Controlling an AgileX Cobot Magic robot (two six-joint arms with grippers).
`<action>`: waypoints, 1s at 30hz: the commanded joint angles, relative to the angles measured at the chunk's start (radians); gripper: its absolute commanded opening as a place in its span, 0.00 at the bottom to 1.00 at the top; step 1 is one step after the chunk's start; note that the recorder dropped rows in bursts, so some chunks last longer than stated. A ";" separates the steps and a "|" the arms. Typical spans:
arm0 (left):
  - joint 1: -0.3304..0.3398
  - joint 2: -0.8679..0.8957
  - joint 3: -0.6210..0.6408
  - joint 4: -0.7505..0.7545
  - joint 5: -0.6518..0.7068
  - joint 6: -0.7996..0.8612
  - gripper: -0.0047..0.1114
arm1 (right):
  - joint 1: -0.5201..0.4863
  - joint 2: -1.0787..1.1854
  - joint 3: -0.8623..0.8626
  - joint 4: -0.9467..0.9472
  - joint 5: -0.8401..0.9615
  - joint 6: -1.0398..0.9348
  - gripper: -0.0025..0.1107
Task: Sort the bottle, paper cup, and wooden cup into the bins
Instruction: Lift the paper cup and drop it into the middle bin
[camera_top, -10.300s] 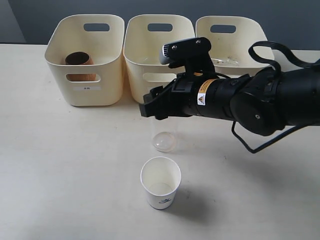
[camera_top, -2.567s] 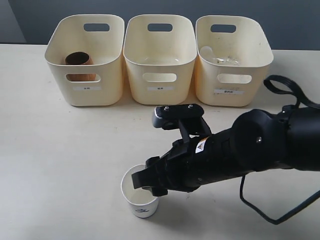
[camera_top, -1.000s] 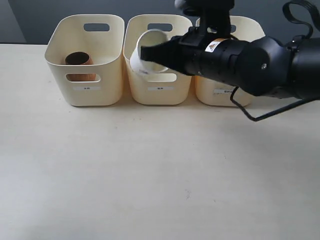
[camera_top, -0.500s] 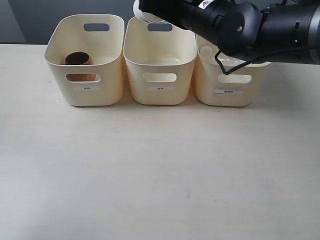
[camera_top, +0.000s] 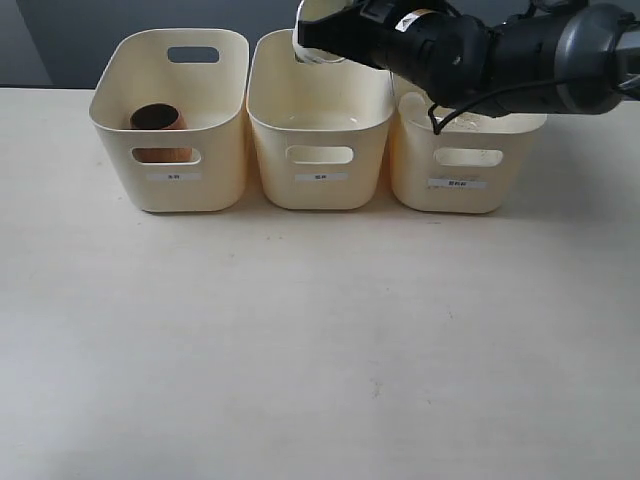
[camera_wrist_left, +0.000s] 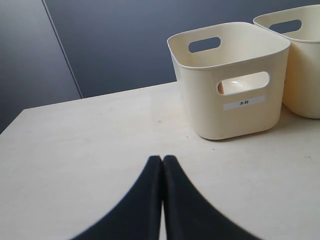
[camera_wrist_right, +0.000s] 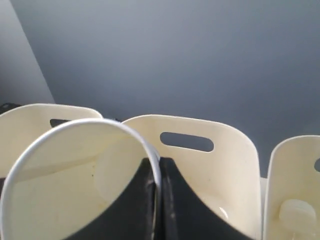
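Observation:
My right gripper (camera_top: 322, 36) is shut on the rim of the white paper cup (camera_top: 312, 22) and holds it tilted high over the back of the middle bin (camera_top: 320, 178). In the right wrist view the fingers pinch the cup's (camera_wrist_right: 65, 190) wall at the right gripper (camera_wrist_right: 157, 162), with the middle bin (camera_wrist_right: 220, 165) behind. The wooden cup (camera_top: 157, 118) stands in the left bin (camera_top: 170, 190). The bottle's white cap (camera_wrist_right: 296, 212) shows inside the right bin (camera_top: 460, 190). My left gripper (camera_wrist_left: 162, 159) is shut and empty over the table, facing the left bin (camera_wrist_left: 235, 120).
The three bins stand in a row at the back of the cream table (camera_top: 300, 340). A dark wall rises behind them. The right arm (camera_top: 520, 55) stretches across the top of the right bin.
The right gripper has lifted the paper cup from in front of the middle bin up over its rim and slightly to the right. The left gripper shows no earlier frame.

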 joint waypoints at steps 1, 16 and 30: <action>-0.003 -0.005 0.001 -0.001 -0.001 -0.002 0.04 | -0.003 0.035 -0.036 -0.030 0.042 -0.010 0.02; -0.003 -0.005 0.001 -0.001 -0.001 -0.002 0.04 | -0.003 0.042 -0.045 0.006 0.072 -0.010 0.64; -0.003 -0.005 0.001 -0.001 -0.001 -0.002 0.04 | -0.013 -0.169 0.002 0.004 0.260 -0.065 0.64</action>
